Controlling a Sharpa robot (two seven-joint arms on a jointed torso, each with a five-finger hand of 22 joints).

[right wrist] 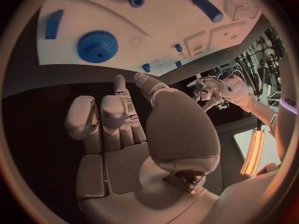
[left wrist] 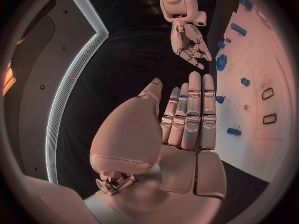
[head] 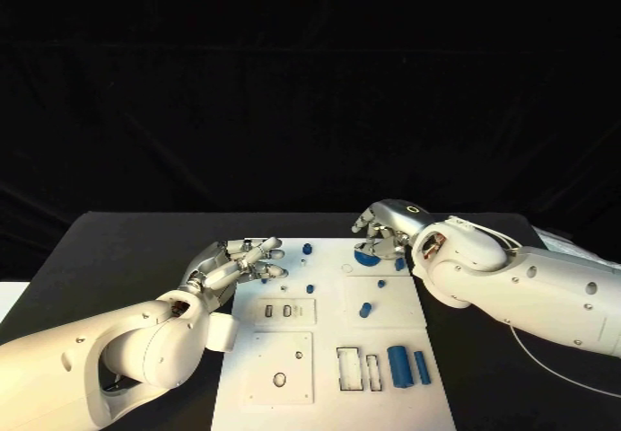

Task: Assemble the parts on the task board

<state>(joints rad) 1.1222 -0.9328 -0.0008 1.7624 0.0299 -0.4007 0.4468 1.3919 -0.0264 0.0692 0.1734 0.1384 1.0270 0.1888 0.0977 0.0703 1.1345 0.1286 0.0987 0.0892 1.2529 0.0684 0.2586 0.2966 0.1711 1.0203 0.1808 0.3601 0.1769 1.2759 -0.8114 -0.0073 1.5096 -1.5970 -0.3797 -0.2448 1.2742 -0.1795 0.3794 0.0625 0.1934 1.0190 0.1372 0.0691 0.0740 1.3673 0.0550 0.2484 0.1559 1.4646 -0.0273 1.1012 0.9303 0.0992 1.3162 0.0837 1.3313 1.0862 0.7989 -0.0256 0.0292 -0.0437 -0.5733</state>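
Flat white rectangular task board of matte plastic on the black table, bearing recessed slots, round holes and small glossy blue parts.

Left hand, silver and segmented, at the board's far-left corner: fingers extended and lying side by side, thumb apart, nothing held. Just beyond its fingertips, a small blue peg upright on the board; beside the palm, two dark rectangular slots in a raised white panel. Same hand in the left wrist view: smooth pale palm shell, ribbed metallic fingers straight and close together, aimed along the board's edge.

Right hand over the board's far edge, fingers curled downward above a blue toothed gear lying flat; contact with the gear cannot be told. In the right wrist view, hand with fingers bent and empty, the gear just ahead of the fingertips, its rim finely ridged, a round central hub.

Nearer the robot than the right hand: a short blue oblong pin and two smooth blue cylinders side by side, next to narrow rectangular cut-outs.
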